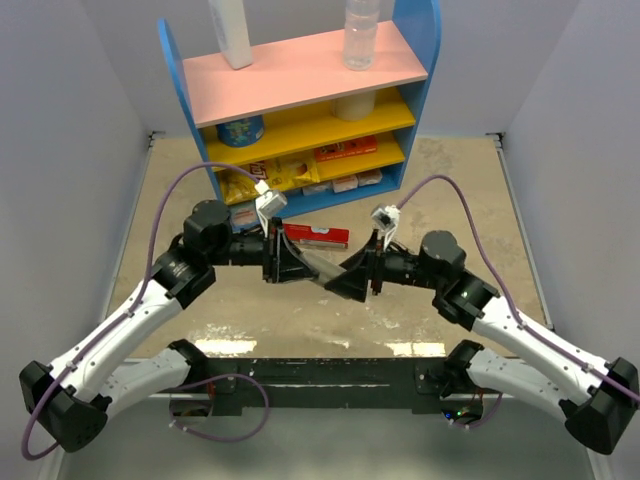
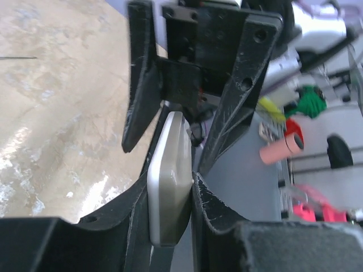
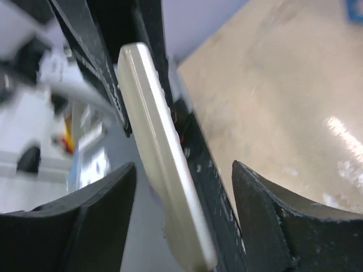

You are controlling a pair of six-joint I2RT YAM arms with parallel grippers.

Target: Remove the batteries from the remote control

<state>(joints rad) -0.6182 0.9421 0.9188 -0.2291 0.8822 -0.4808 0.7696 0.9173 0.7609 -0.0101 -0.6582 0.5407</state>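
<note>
**Operator:** What have you got closest to you?

**Robot:** My left gripper [image 2: 170, 180] is clenched on the remote control [image 2: 168, 198], a slim rectangular bar, pale grey on the glossy face I can see. Both black fingers press its two broad sides near one end, and the bar stands edge-on between them.

**Operator:** And your other side?

**Robot:** My right gripper [image 3: 182, 165] comes in from the opposite direction and is spread wide around the same bar. Its fingers [image 3: 96, 209] stand well apart. There is a clear gap between one of them and the remote control. On the other side I cannot tell whether anything touches.

**Operator:** So where does the bar sit overall?

**Robot:** From above, it bridges the short gap between my two grippers, at the middle of the beige mottled tabletop [image 1: 450, 190]. It is held up clear of the surface.

**Operator:** Anything beyond it?

**Robot:** Just behind my grippers lies a flat red rectangular box [image 1: 318, 236]. Farther back stands a blue-sided shelf unit [image 1: 418, 40] with a pink top board and yellow shelves, stocked with packets and bottles.
</note>
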